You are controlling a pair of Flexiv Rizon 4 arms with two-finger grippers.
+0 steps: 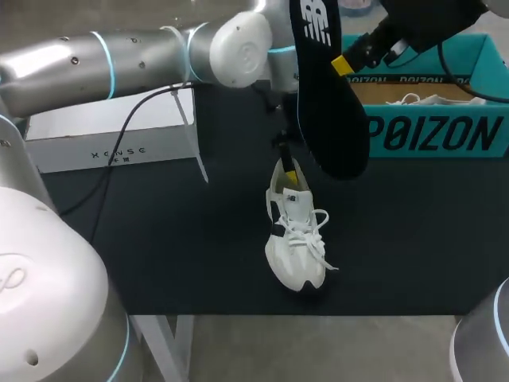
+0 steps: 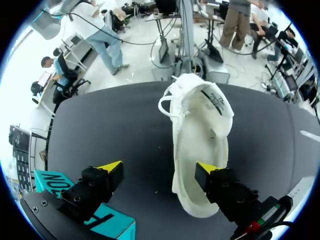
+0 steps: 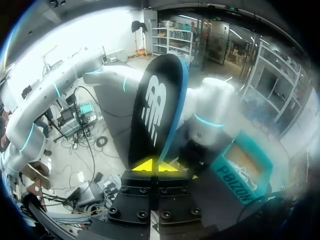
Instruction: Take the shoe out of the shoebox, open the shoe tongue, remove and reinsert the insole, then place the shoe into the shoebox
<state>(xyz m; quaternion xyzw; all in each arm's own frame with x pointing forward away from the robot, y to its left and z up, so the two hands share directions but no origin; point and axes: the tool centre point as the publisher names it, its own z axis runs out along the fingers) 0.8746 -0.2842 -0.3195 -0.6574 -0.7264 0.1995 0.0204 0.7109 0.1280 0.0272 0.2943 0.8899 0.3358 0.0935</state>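
Observation:
A white lace-up shoe (image 1: pixel 296 239) lies on the black mat (image 1: pixel 159 239), toe toward the front edge. My left gripper (image 1: pixel 288 163) hangs just above its heel. In the left wrist view that gripper (image 2: pixel 159 167) stands wide open, one finger over the heel opening of the shoe (image 2: pixel 200 135), the other out over the mat beside it. My right gripper (image 1: pixel 346 62) is raised high at the back, shut on the black insole (image 1: pixel 330 103), which hangs toe-down above the shoe. In the right wrist view the insole (image 3: pixel 155 105) stands upright out of the shut gripper (image 3: pixel 155 164).
The teal shoebox (image 1: pixel 433 135) stands open at the back right with a second white shoe (image 1: pixel 421 99) inside. A white box (image 1: pixel 111 135) sits at the back left. A black cable (image 1: pixel 119 151) droops from my left arm over the mat.

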